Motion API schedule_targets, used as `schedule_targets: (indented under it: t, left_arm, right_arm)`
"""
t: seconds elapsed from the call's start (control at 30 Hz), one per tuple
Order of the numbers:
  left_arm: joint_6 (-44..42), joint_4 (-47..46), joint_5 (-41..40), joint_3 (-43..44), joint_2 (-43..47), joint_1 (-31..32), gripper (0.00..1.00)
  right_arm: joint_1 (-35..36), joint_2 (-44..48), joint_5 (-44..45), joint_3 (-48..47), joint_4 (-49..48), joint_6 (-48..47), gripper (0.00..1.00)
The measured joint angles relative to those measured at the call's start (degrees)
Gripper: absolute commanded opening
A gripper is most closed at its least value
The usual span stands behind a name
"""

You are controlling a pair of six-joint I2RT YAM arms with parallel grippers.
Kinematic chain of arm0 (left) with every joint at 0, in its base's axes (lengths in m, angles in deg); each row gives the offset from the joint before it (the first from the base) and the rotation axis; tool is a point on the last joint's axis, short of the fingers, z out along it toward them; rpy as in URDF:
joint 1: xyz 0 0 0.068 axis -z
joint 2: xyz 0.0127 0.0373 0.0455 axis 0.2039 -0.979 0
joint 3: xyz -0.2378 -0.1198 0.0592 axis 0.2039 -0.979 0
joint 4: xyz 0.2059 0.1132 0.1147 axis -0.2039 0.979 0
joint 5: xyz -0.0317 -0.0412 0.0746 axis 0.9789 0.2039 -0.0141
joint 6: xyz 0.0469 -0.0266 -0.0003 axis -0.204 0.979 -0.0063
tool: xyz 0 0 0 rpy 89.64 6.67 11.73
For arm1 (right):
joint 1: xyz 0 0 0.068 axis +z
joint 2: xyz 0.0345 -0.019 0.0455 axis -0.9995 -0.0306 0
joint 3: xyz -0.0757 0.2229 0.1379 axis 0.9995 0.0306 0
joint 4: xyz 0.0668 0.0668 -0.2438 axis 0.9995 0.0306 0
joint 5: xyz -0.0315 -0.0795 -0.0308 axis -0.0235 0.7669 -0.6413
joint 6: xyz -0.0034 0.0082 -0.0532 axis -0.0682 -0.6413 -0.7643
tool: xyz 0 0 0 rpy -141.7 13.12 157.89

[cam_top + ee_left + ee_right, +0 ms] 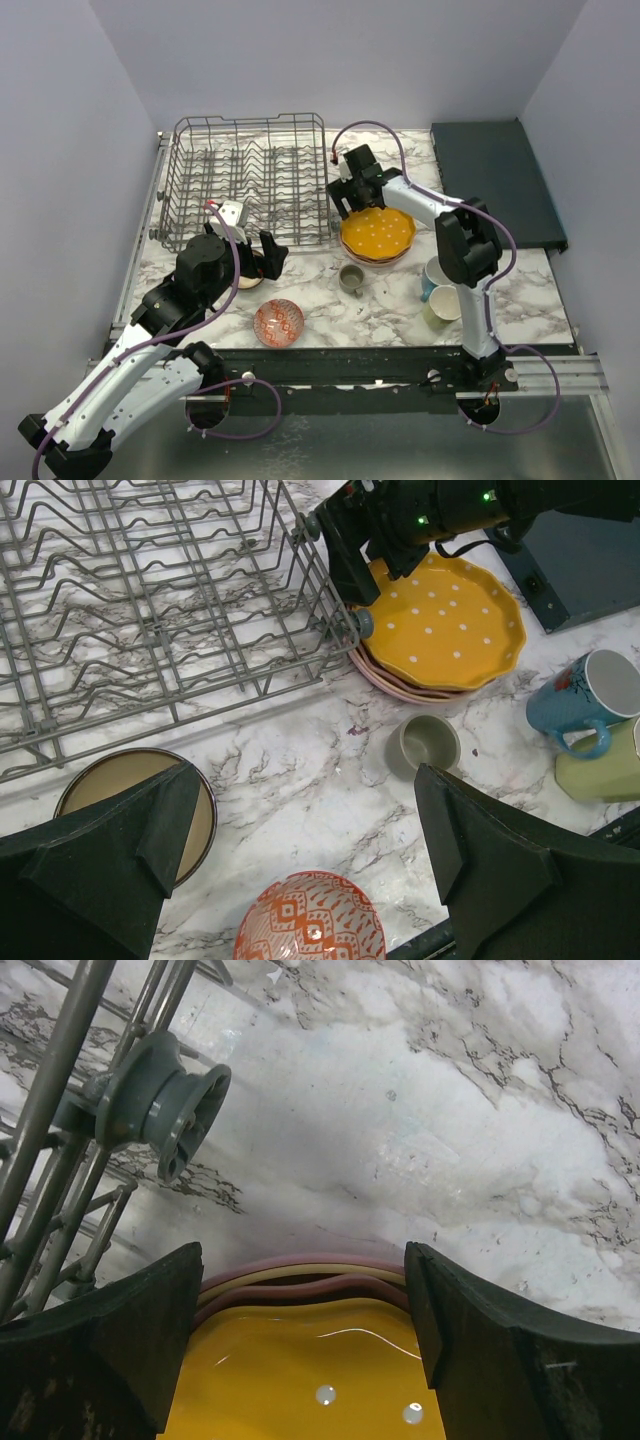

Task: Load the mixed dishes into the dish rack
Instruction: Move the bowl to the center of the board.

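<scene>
Now plate pickup: right gripper [343, 207] wide, poised at far rim of orange plate [378, 233]; next close, lift, slot into rack [250, 119]; left gripper [305, 780] wide, idle

Plain pale grey walls [70, 150] close three sides. A dark flat rectangular tray [500, 175] lies at the far right of the white veined marble tabletop [390, 310].

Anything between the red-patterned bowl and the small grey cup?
No, bare marble between red-patterned bowl and small grey cup; left wrist view shows it.
</scene>
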Motion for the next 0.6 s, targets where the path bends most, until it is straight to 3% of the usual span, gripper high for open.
schedule_targets:
  t: [0.6]
  left_arm:
    - [0.02, 0.0, 0.0, 0.0, 0.0, 0.0, 0.99]
  right_arm:
    - [-0.11, 8.66, -0.15, 12.41, -1.7, 4.79, 0.84]
